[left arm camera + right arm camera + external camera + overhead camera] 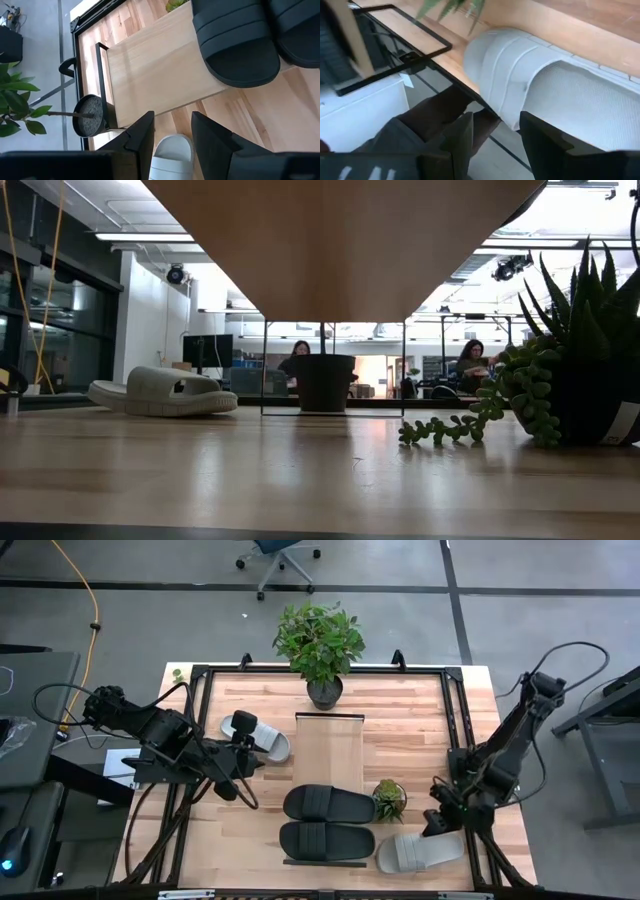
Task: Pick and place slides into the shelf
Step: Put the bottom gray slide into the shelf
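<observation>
Two black slides (328,803) (326,840) lie side by side on the near end of the pale shelf board (328,745); they also show in the left wrist view (235,40). One light grey slide (262,740) rests sole-down on the tabletop left of the shelf, and shows in the low view (165,392). My left gripper (243,730) (172,137) hovers partly open high above it. The other grey slide (420,852) (545,75) lies flat near the table's near right corner. My right gripper (438,822) (495,142) is open just beside it.
A tall potted plant (322,645) stands at the shelf's far end. A small succulent (389,798) (560,370) sits right of the black slides. A black metal frame (200,675) rims the tabletop. People sit in the room beyond the table.
</observation>
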Controlling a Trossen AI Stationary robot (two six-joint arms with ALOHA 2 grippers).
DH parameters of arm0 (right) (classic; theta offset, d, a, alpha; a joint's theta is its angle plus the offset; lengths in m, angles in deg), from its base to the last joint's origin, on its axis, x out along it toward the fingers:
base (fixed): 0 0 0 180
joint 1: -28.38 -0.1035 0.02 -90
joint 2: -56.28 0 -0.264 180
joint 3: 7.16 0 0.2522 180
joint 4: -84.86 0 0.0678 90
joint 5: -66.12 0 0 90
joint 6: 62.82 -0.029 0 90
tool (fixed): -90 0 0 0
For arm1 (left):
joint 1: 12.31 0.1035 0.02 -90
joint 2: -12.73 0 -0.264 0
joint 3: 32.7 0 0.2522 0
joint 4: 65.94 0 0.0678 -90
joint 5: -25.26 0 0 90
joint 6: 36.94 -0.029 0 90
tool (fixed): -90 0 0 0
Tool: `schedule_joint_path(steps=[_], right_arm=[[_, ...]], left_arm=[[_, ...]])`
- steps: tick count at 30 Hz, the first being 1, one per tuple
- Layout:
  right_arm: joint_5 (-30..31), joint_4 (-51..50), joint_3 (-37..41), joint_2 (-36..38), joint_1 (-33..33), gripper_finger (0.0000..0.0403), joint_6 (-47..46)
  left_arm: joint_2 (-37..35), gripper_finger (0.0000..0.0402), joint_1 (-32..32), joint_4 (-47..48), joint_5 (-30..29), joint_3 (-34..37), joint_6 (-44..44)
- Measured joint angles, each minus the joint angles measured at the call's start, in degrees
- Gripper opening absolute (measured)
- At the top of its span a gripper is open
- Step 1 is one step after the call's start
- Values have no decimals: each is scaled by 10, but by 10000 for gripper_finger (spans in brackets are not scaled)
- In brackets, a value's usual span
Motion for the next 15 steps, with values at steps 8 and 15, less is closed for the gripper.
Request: schedule_joint_path(steps=[8, 15], right_arm=[[-8, 31, 0, -56, 0, 154, -1], [-4, 84, 0, -117, -34, 154, -34]], left_arm=[[0, 117, 0, 7, 0, 0, 17], [0, 117, 0, 11, 0, 0, 17]])
